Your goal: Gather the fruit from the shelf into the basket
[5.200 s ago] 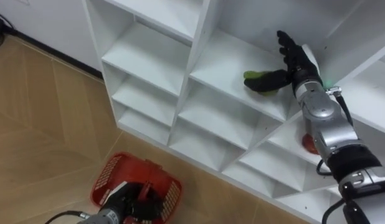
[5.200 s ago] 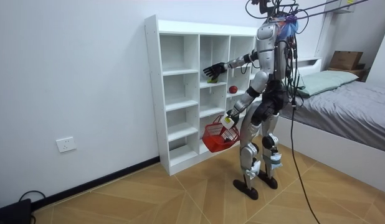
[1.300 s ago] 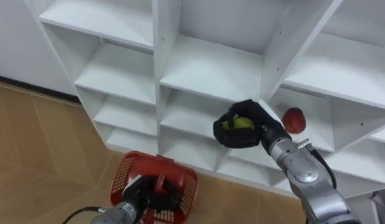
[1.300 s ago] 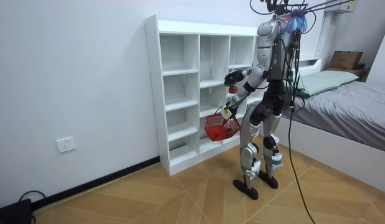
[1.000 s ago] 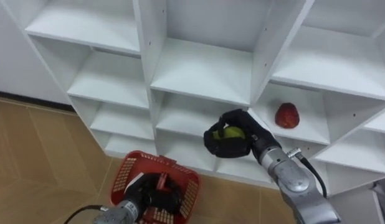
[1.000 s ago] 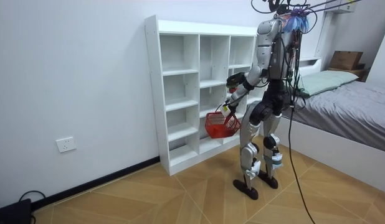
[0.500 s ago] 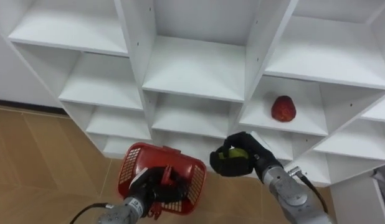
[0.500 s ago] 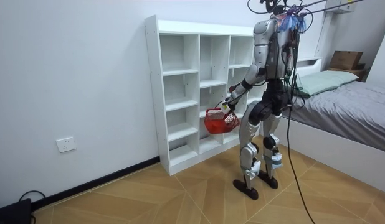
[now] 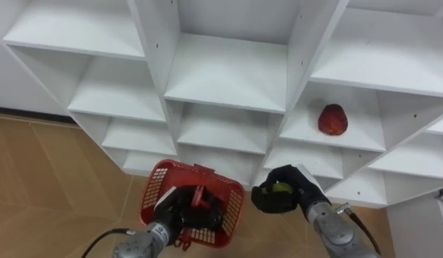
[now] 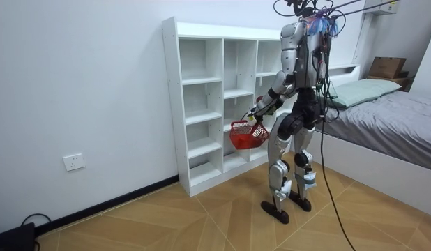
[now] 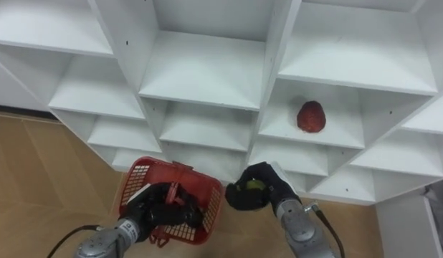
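**Green fruit (image 9: 280, 188) in hand, beside the basket (image 9: 155, 192)**

Closet (image 9: 229, 68): white, open compartments. The robot stands close, facing it.

Basket: red mesh, hanging low in front of the bottom shelves, tilted. The left hand (image 9: 184, 212) is curled round its handle. I cannot tell what is inside.

Right hand (image 9: 302, 188): fingers wrapped tight round the green fruit. It sits just beside the basket's right rim, not over the opening.

Red fruit (image 9: 332, 120): alone in a compartment of the right column, above the right hand, untouched.

Risks, as judged:
- If the hand lets go where it is, the green fruit likely misses the rim, drops to the wood floor (image 9: 49, 165) and rolls off.
- The basket hangs by its handle alone, so a knock from the incoming hand could swing it away.
- Because of the tilt, a fruit dropped on the low side might roll out.

Writing: none legible on the closet, basket or fruit.
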Motion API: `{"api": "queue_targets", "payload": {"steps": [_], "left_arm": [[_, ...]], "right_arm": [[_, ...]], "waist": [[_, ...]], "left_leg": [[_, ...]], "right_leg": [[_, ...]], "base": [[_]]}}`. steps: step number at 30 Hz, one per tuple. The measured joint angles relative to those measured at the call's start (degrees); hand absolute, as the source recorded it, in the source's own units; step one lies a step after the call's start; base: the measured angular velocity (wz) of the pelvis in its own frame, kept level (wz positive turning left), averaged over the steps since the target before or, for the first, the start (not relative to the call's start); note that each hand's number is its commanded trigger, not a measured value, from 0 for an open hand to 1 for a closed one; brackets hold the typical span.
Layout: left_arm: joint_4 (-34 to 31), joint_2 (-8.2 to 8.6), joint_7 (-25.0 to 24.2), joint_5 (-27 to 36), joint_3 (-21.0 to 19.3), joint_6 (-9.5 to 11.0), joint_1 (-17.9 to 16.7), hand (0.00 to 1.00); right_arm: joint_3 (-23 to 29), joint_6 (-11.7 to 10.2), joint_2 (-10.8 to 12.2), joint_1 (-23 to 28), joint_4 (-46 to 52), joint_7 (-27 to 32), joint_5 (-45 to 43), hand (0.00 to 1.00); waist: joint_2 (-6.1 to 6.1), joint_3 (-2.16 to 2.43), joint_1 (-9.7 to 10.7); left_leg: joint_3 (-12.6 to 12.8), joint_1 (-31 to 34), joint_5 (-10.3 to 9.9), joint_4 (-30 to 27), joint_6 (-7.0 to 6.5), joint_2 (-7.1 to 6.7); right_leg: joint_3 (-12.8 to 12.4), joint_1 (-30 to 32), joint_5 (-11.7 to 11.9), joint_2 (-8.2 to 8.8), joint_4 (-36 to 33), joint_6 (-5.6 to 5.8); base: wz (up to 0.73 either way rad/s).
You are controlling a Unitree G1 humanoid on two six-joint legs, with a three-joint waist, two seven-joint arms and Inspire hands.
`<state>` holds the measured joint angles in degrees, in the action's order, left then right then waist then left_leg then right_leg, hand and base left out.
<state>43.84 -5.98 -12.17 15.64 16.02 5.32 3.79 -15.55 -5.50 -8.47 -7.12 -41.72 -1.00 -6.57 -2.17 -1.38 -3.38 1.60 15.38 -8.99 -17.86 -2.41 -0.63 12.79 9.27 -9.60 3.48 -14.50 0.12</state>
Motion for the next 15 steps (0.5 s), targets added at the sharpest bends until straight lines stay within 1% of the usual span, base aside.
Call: {"api": "queue_targets", "payload": {"steps": [6, 15], "left_arm": [[0.01, -0.01, -1.00, 0.07, 0.30, 0.00, 0.22, 1.00], [0.02, -0.14, -0.99, 0.61, 2.93, -0.03, 0.27, 1.00]], "right_arm": [[-0.08, 0.00, 0.03, -0.60, -0.34, 0.87, 0.01, 1.00], [-0.55, 0.03, -0.03, -0.69, -0.60, 1.97, 0.09, 1.00]], "waist": [[0.66, 0.02, 0.00], [0.79, -0.04, -0.06]], "left_leg": [[-0.01, -0.07, 0.00, 0.28, 0.00, 0.00], [-0.03, -0.06, 0.00, 0.34, 0.00, -0.01]], "right_leg": [[0.00, 0.17, 0.00, 0.09, -0.15, 0.00], [0.06, 0.20, 0.00, 0.12, -0.16, 0.00]], "base": [[0.00], [0.00]]}}
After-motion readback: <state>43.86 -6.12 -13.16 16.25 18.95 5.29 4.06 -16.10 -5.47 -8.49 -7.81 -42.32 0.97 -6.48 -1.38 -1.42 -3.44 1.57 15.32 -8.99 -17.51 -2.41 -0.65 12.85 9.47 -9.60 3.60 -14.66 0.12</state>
